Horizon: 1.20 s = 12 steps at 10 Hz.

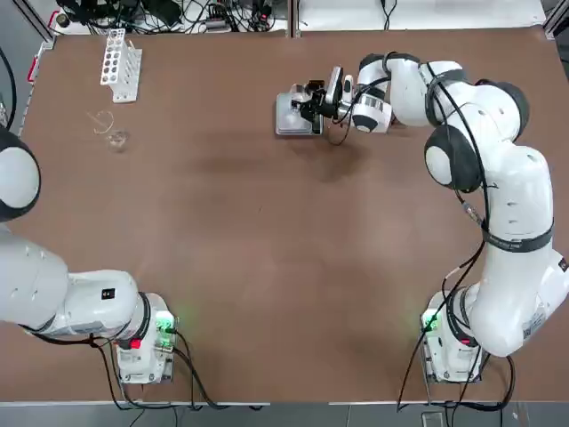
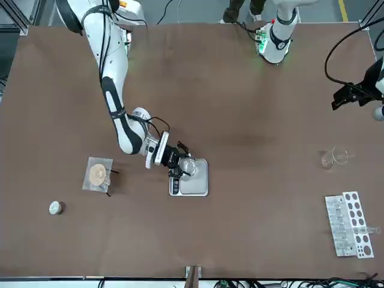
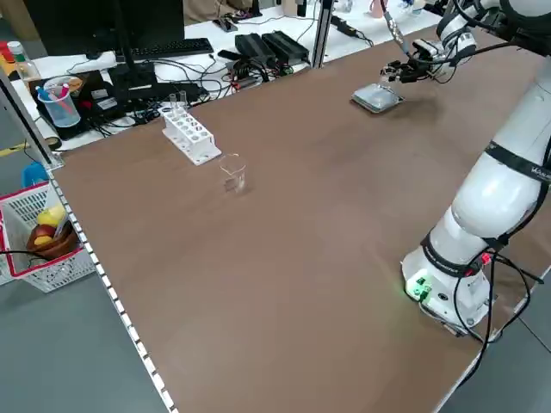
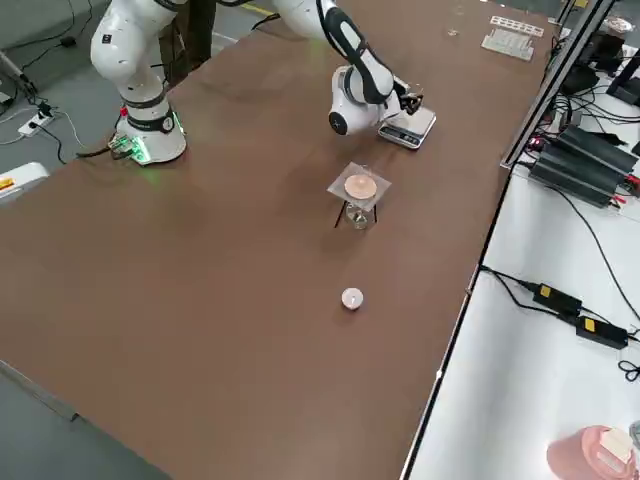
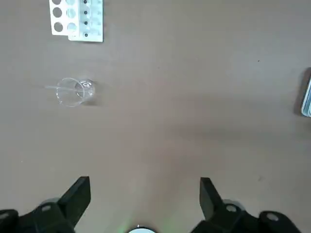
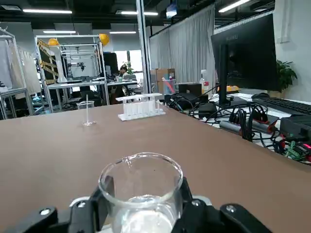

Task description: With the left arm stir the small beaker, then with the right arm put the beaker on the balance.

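Your right gripper (image 2: 183, 165) clamped small beaker (image 6: 141, 191) level over balance (image 2: 195, 178) — kept upright so contents stayed in. Left gripper (image 5: 141, 201) stood wide, empty — parked clear of the placing.

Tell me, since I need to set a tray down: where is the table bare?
The middle of the table is bare. Crowded: around the balance, where the right gripper holds the small beaker; also the test-tube rack corner.
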Tool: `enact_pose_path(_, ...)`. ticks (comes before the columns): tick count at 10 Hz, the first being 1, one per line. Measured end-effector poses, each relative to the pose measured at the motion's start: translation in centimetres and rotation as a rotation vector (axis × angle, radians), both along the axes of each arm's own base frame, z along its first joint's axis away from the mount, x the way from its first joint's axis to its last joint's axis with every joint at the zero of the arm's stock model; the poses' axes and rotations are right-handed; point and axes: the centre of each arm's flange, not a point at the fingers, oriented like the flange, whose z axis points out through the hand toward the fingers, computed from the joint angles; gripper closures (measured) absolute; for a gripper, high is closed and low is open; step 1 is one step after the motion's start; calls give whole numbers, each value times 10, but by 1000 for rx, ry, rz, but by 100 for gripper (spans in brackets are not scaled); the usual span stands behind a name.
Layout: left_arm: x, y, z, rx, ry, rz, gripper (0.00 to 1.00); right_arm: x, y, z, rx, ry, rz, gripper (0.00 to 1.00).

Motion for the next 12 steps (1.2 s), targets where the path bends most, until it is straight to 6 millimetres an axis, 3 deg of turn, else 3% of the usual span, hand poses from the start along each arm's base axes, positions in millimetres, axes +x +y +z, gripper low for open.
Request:
enact_pose_path(10, 0, 0, 0, 0, -1, 1, 1, 14, -5, -33, -30, 16, -23, 42)
enact_pose_path(12, 0, 0, 0, 0, -1, 1, 1, 16, -4, -32, -28, 12, -23, 42)
